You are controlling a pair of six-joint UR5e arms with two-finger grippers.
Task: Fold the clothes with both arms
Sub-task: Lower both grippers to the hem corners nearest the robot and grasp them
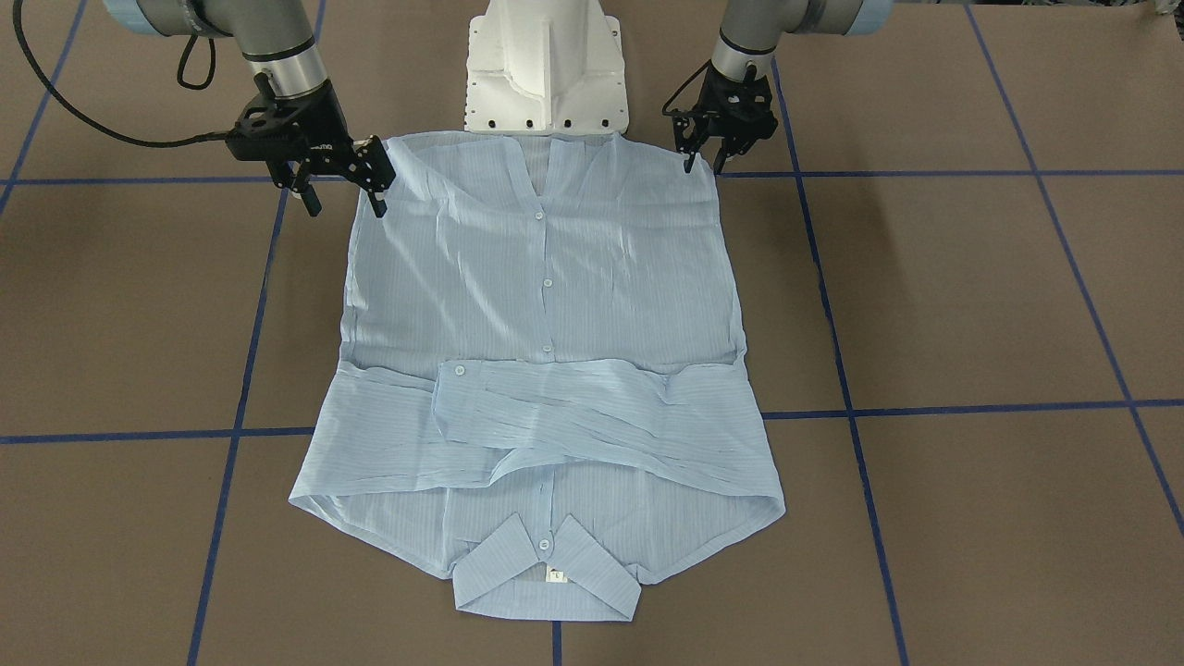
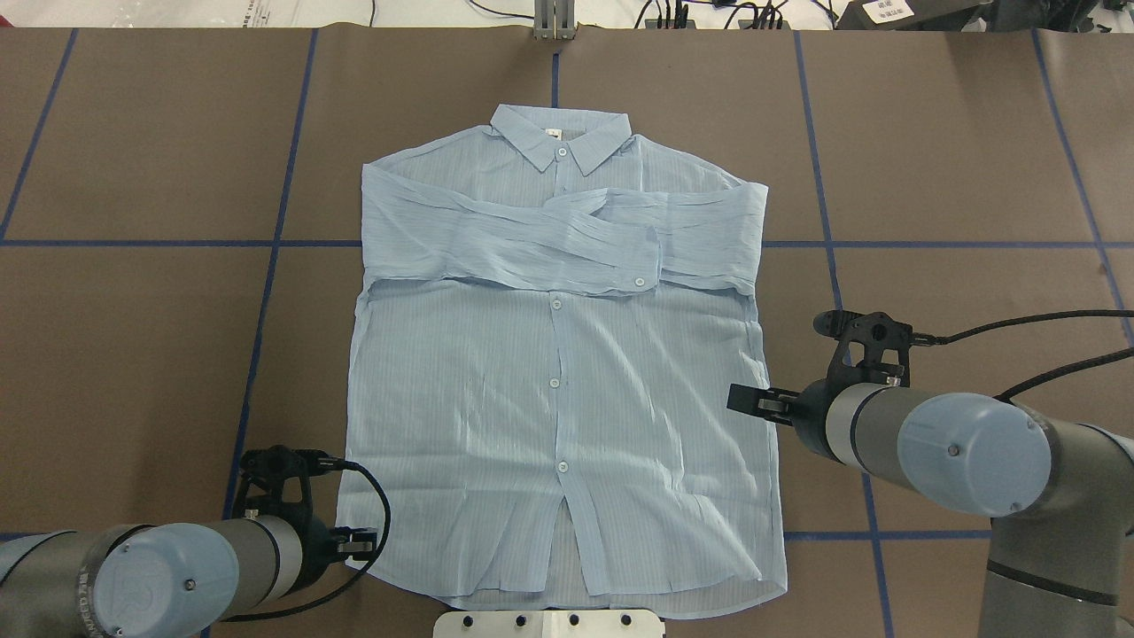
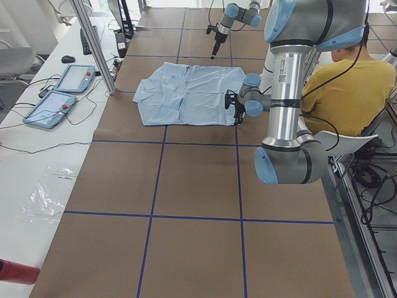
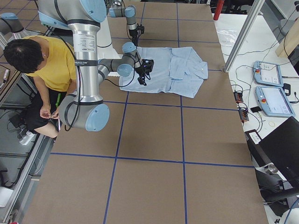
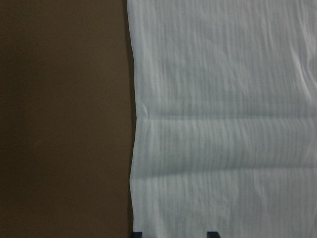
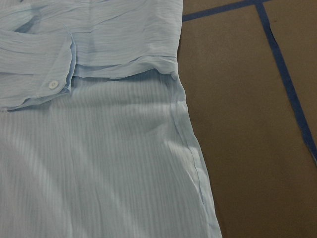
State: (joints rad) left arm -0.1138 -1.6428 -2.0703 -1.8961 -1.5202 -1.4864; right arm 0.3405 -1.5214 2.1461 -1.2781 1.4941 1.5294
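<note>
1. Pale-blue striped shirt (image 2: 549, 399) flat on the table (image 2: 133, 354), buttoned front up, spread between the two sets of jaws and on beyond them; collar (image 2: 560, 146) at the end farthest from both.
2. Sleeves (image 2: 549, 244) already crossed over the chest, well ahead of the jaws. Judged step in hand: taking the hem (image 2: 691, 589) for a bottom-to-collar fold.
3. Left jaws, on the left arm (image 2: 168, 576): apart, low at the hem corner on their side, with the shirt's side edge just by one tip in the wrist view. Nothing gripped.
4. Right jaws, on the right arm (image 2: 966, 452): apart too and holding nothing, seemingly higher, over the shirt's side edge and somewhat ahead of their hem corner.
5. Next, probably: bring the right jaws back and down to their corner, pinch both corners through every layer, lift level, and carry forward toward the collar.
6. Thin cloth, likely to sag or slip: keep both arms at one pace.
</note>
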